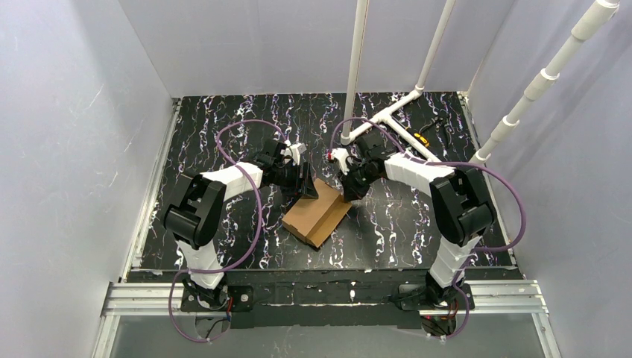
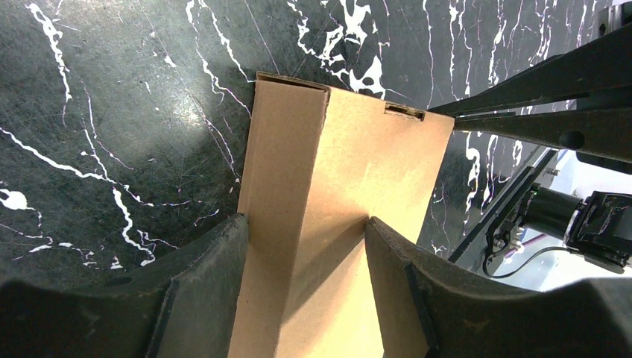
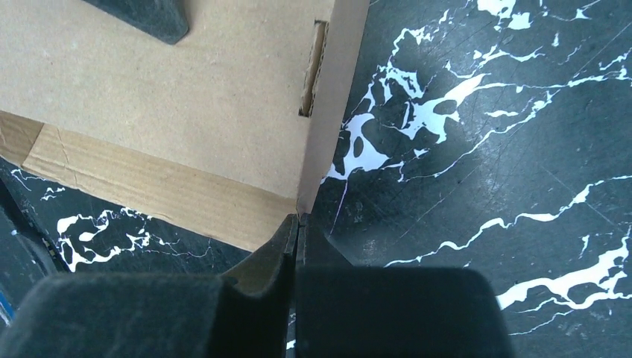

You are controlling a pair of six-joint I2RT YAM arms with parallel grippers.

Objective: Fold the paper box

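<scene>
Paper box (image 1: 317,215): lies flat on the counter (image 1: 387,224) between the two arms, walls up and lid seemingly down, so probably at the closing step rather than the early creasing. Runs on a diagonal in the top view, long axis from near-left to far-right, far end under both grippers; carries a cut slot (image 3: 313,67) close to the far corner. Left gripper (image 2: 305,224): about half-wide, astride the ridge between side wall and top face, one finger along the wall, the other over the top; cannot tell whether clamping the cardboard or merely steadying it. Right gripper (image 3: 298,224): pressed fully closed, nothing visible between the tips, nosing against the foot of the corner edge. Next, likely calls for pinning the box down with the left while nudging that corner wall or its tab inward with the right, slowly and squarely, to avoid skidding the light box across the counter or buckling the cardboard at the crease.
</scene>
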